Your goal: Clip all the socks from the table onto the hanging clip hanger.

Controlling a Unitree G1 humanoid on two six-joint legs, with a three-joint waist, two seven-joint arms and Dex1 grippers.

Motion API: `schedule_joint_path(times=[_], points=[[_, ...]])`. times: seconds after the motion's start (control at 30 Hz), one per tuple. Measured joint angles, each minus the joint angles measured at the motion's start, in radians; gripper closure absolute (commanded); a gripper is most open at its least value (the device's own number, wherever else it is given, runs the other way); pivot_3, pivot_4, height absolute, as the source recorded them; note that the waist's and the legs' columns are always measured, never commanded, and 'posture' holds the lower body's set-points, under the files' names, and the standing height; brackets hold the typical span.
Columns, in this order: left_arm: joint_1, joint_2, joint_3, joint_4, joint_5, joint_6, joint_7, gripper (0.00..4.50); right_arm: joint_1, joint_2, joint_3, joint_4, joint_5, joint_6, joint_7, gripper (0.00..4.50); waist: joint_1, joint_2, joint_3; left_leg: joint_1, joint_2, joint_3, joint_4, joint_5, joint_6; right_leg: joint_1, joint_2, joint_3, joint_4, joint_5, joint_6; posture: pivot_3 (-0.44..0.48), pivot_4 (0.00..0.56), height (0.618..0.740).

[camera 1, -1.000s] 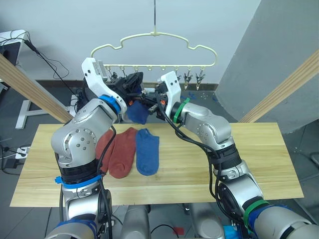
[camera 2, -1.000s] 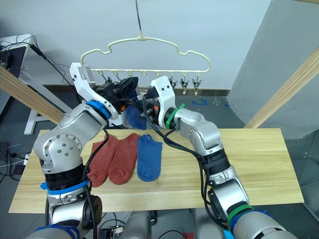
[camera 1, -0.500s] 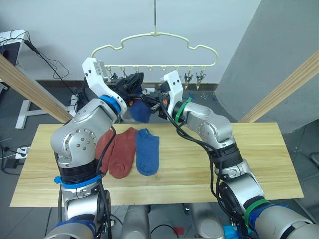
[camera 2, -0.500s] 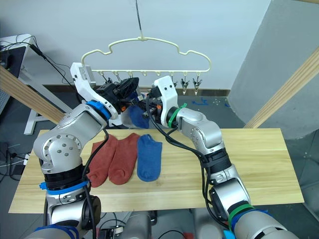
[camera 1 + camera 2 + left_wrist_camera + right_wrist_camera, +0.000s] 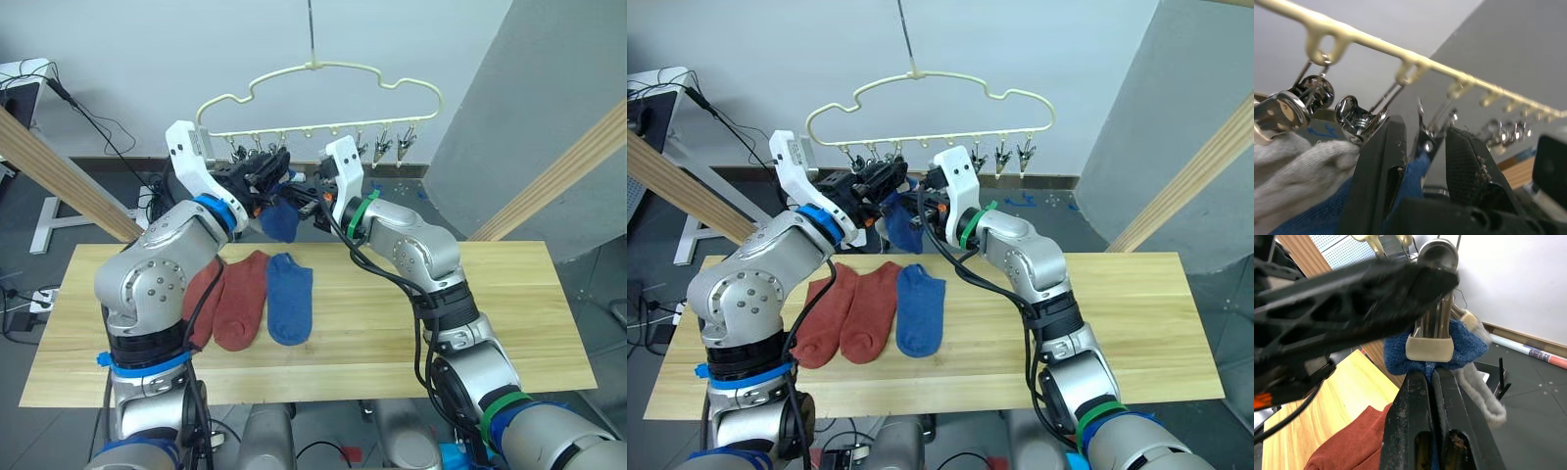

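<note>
1. Pale-yellow wire, cloud-shaped, the clip hanger hangs above the far edge of the table, its row of silver clips dangling beneath the frame.
2. Both arms are raised to the hanger's left-hand clips, where a blue sock is held up just under the frame.
3. The right gripper is clenched on that blue sock, its fingers pressed together with knit between them, directly below a silver clip.
4. The left gripper straddles a clip, its fingers apart on either side of it; it has let go of the clip, which has closed on the blue sock.
5. Grey knit already bunches at the clips beside the left gripper, so at least one grey sock seems hung.
6. Below the hanger, on the table, lie two rust-red socks and a second blue sock, side by side and untouched.
7. By this count, three socks are left now that the raised one is clipped.
</note>
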Motion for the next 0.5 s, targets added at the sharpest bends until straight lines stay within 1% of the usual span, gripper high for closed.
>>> schedule_joint_path(times=[0.07, 0.13, 0.2, 0.27, 0.37, 0.5], points=[[0.017, 0.005, -0.006, -0.022, 0.004, -0.001, -0.005, 2.86, 0.003, 0.000, 0.001, -0.009, 0.004, 0.010, 0.002, 4.00, 0.001, 0.000, 0.000, 0.000, 0.000, 0.000, 0.000, 0.000, 0.000, 0.000, 0.000, 0.000, 0.000, 0.000, 0.000, -0.164, 0.341, 0.740], [0.034, 0.034, -0.028, -0.046, 0.019, -0.007, -0.026, 2.86, 0.006, -0.003, 0.001, -0.014, 0.005, 0.017, 0.002, 3.46, 0.001, 0.000, 0.000, 0.000, 0.000, 0.000, 0.000, 0.000, 0.000, 0.000, 0.000, 0.000, 0.000, 0.000, 0.000, -0.159, 0.341, 0.740], [0.051, 0.046, -0.041, -0.077, 0.035, -0.017, -0.037, 2.86, 0.013, -0.010, 0.001, -0.023, 0.006, 0.031, 0.004, 2.72, 0.002, 0.000, 0.000, 0.000, 0.000, 0.000, 0.000, 0.000, 0.000, 0.000, 0.000, 0.000, 0.000, 0.000, 0.000, -0.152, 0.341, 0.740], [0.084, 0.081, -0.054, -0.117, 0.051, -0.025, -0.056, 2.86, 0.031, -0.018, 0.004, -0.045, 0.006, 0.047, 0.005, 2.04, 0.001, 0.000, 0.000, 0.000, 0.000, 0.000, 0.000, 0.000, 0.000, 0.000, 0.000, 0.000, 0.000, 0.000, 0.000, -0.145, 0.341, 0.740], [0.155, 0.140, -0.051, -0.180, 0.076, -0.043, -0.086, 2.86, 0.063, -0.046, 0.018, -0.089, 0.006, 0.080, 0.005, 2.04, 0.002, 0.000, 0.000, 0.000, 0.000, 0.000, -0.001, 0.000, 0.000, 0.000, 0.000, 0.000, 0.000, 0.000, 0.000, -0.133, 0.341, 0.740], [0.231, 0.180, -0.022, -0.232, 0.091, -0.063, -0.099, 2.86, 0.107, -0.087, 0.027, -0.160, 0.010, 0.133, 0.021, 2.04, 0.007, 0.000, 0.000, 0.000, 0.000, 0.000, 0.000, 0.000, 0.000, 0.000, 0.000, 0.001, 0.000, 0.000, 0.000, -0.118, 0.339, 0.740]])
